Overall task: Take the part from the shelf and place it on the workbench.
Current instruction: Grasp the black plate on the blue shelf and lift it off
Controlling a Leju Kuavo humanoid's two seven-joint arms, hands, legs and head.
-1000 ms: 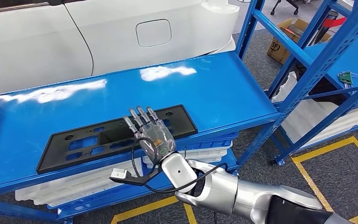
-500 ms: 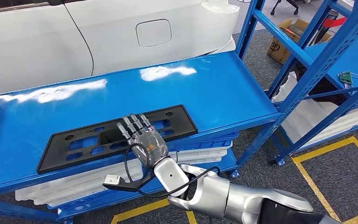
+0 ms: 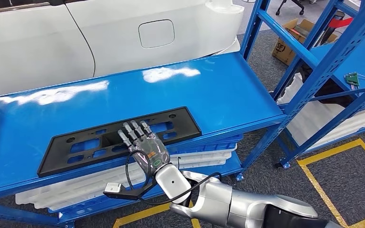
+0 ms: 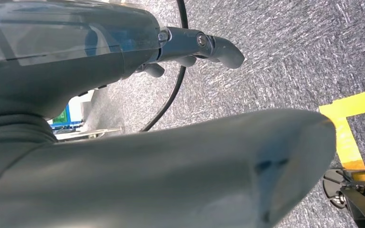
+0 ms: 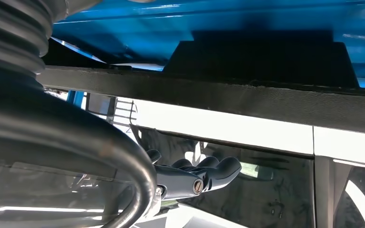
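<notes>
silver arm (image 3: pixel 247 206), black cable (image 3: pixel 133 173), seemingly translucent-backed hand (image 3: pixel 145 148)

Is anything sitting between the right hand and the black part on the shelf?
Nothing visible does. The right hand is at the near edge of the black part, fingers spread over it, and the blue shelf around the part is bare. Whether the fingers touch the part cannot be told.

Your right hand (image 3: pixel 145 147) covers the black part's (image 3: pixel 85 145) near edge; contact there cannot be judged. The white trays (image 3: pixel 76 187) sit largely hidden beneath the shelf (image 3: pixel 209 90).
</notes>
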